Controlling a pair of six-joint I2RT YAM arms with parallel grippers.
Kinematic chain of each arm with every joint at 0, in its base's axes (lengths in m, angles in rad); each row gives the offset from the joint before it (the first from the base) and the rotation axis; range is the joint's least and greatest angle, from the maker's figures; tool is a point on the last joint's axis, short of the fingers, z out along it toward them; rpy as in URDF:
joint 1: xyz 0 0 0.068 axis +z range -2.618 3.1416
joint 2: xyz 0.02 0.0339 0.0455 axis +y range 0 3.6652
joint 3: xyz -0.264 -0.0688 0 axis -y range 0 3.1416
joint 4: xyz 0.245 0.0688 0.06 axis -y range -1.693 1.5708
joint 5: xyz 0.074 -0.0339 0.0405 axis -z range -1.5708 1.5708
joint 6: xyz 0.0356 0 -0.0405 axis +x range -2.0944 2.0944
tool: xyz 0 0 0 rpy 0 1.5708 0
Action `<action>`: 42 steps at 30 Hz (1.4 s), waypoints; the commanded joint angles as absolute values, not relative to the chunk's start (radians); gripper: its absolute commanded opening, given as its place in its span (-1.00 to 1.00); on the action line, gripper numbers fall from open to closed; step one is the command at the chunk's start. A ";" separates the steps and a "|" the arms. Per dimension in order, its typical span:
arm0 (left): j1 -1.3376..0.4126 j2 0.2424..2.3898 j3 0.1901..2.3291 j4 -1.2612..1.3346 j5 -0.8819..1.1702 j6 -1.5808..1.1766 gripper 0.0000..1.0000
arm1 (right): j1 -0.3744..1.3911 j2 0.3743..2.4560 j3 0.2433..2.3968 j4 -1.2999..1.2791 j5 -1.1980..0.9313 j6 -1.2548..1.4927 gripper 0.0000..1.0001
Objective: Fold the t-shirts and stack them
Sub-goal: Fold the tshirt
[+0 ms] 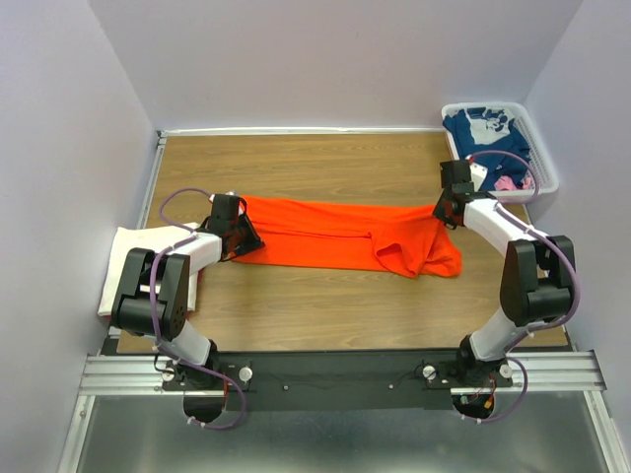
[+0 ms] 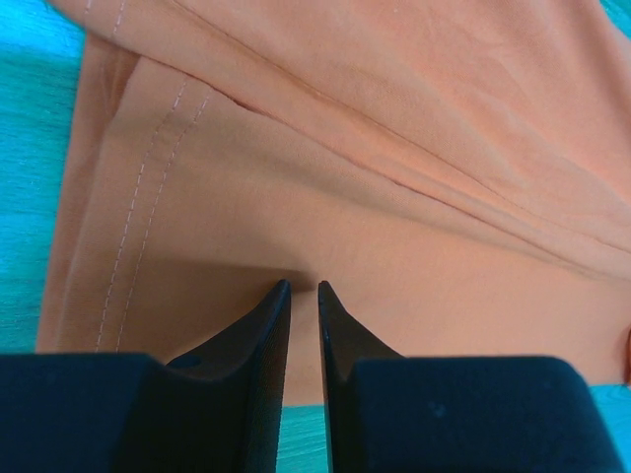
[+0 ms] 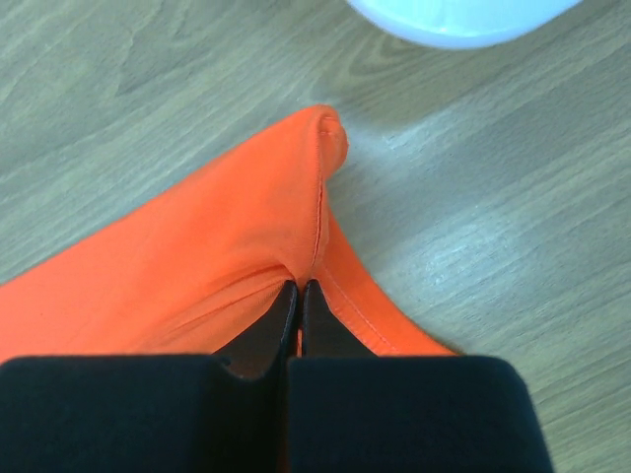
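Because the orange t-shirt (image 1: 335, 235) is thin, soft cloth, I judge it will be very light and will sag and wrinkle wherever nothing supports it. The sensible places to hold it are the hems and seams, where the doubled fabric gives the fingers more to bite.

It lies as a long band across the middle of the table (image 1: 325, 315), from left to right, with a bunched part near its right end. The right gripper (image 3: 299, 288) is closed tight on the far right corner of the shirt, just beside a seam, and the cloth rises in a small ridge from its tips. The left gripper (image 2: 303, 291) is at the left end with its fingers almost together and only a thin slit between them. I cannot tell if cloth is inside that slit.

Only the top view shows the whole layout: a cream-white t-shirt (image 1: 123, 261) lies at the left edge under the left arm, and a navy t-shirt (image 1: 483, 126) sits in the white basket (image 1: 547, 163) at the far right. The left wrist view shows what the top view cannot, the double stitch line along the hem. The right wrist view shows the pinch itself.
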State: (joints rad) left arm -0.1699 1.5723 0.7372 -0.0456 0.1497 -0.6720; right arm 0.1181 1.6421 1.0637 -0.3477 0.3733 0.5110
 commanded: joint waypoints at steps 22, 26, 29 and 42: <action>-0.143 1.546 0.722 -0.040 0.190 -0.637 -0.41 | 0.081 1.637 1.104 -0.357 0.325 0.483 0.04; -0.143 1.534 0.752 -0.038 0.222 -0.618 -0.32 | 0.095 1.566 1.072 -0.377 0.279 0.479 0.11; -0.144 1.523 0.776 -0.038 0.238 -0.603 -0.26 | 0.150 1.510 1.040 -0.399 0.281 0.486 0.10; -0.144 1.534 0.871 -0.060 0.279 -0.577 -0.23 | 0.502 1.607 1.045 -0.408 0.354 0.557 0.09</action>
State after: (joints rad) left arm -0.1497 1.5558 0.8429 -0.0483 0.2485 -0.6022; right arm 0.4713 1.5486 1.0130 -0.3771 0.3069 0.5308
